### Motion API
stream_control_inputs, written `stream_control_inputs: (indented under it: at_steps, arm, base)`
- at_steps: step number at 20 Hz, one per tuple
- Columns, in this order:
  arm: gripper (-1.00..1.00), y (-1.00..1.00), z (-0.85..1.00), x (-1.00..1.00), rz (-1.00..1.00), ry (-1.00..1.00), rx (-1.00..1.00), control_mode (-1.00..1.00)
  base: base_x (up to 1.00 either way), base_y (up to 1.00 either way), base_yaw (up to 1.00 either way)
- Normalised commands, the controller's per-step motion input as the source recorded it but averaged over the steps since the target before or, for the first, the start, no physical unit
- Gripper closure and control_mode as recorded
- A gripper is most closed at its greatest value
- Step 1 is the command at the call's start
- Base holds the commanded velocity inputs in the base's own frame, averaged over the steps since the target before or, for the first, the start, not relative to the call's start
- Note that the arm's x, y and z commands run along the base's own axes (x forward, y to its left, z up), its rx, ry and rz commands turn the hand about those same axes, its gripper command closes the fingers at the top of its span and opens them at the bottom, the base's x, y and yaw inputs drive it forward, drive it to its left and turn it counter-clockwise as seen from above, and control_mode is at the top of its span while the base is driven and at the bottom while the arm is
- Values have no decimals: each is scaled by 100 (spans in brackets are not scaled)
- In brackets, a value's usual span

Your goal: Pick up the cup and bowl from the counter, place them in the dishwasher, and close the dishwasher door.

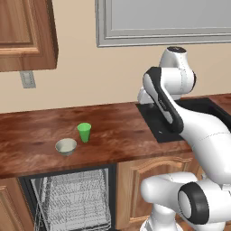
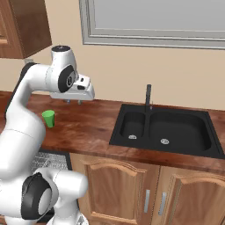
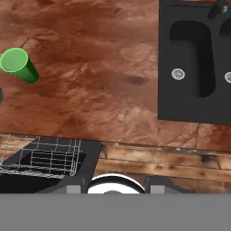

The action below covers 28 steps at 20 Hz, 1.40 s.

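The gripper (image 2: 73, 102) is hanging above the counter (image 1: 117, 131) holding nothing, its fingers (image 2: 79, 102) standing apart with a gap between them, though the arm is blocking them in the left base view. The cup (image 1: 84, 132) is standing upright just beside the bowl (image 1: 66, 146), above the open dishwasher (image 1: 72, 198), whose racks are partly cut off.

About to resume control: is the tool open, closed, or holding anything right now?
Tool: empty, above the counter; open.
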Motion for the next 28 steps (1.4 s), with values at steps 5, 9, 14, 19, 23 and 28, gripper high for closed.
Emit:
stream_control_inputs:
  at_steps: [5, 9, 14, 19, 23, 28]
  arm:
    - [-100, 1, -13, 0, 0, 0, 1, -100]
    - [-100, 15, -13, 0, 0, 0, 1, -100]
    - [-100, 35, -18, 0, 0, 0, 0, -100]
    - [-100, 34, -19, 0, 0, 0, 0, -100]
    - [-100, 35, -19, 0, 0, 0, 2, -100]
    - [-100, 30, -23, 4, 0, 0, 0, -100]
  base:
    - [0, 0, 0]
    - [0, 0, 0]
    - [0, 0, 0]
    - [0, 0, 0]
    - [0, 0, 0]
    - [0, 0, 0]
